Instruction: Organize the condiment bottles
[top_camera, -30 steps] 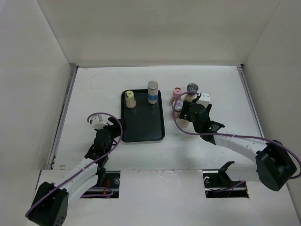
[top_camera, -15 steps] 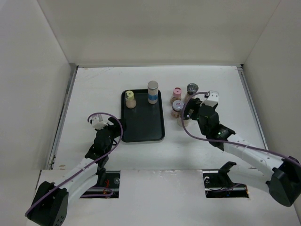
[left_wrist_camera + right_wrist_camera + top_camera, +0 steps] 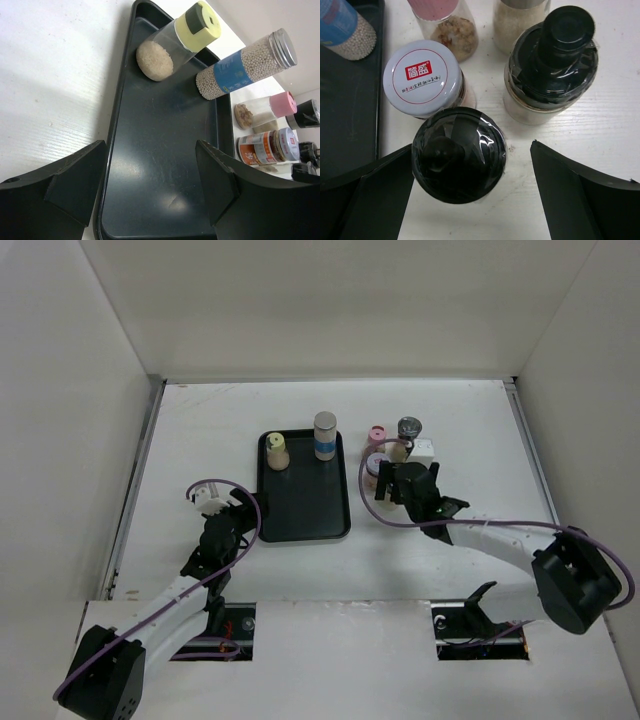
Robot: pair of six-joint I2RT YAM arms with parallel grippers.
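On the worktop [image 3: 200, 420] just right of the black tray [image 3: 165, 200], five bottles stand upright in a tight bunch. The right gripper [image 3: 471, 145] hangs directly over them, its jaws spread wide to either side of a black-capped bottle [image 3: 459, 155], the nearest of the bunch. One finger sits close against the cap and the other is well off it, so nothing is gripped yet. The wide spread seems meant to get past the broad cap and into the narrow gaps beside it. A white-lidded jar [image 3: 422, 78] crowds the bottle on the tray side, perhaps touching it, and a second black-capped bottle [image 3: 552, 55] stands just beside it on the other. A pink-capped jar [image 3: 445, 20] and a jar of pale grains [image 3: 520, 20] stand behind. Taking the nearest bottle first makes sense, since it blocks the way to the rest, though a finger coming down could nudge the white-lidded jar. On the tray, a yellow-capped bottle [image 3: 175, 42] and a silver-capped bottle [image 3: 240, 67] with a blue label stand side by side at the far end, probably so the near part can take the others. The left gripper [image 3: 150, 145] hovers low just off the tray's left edge with its jaws wide and nothing between them, apparently waiting clear of the right arm's work.
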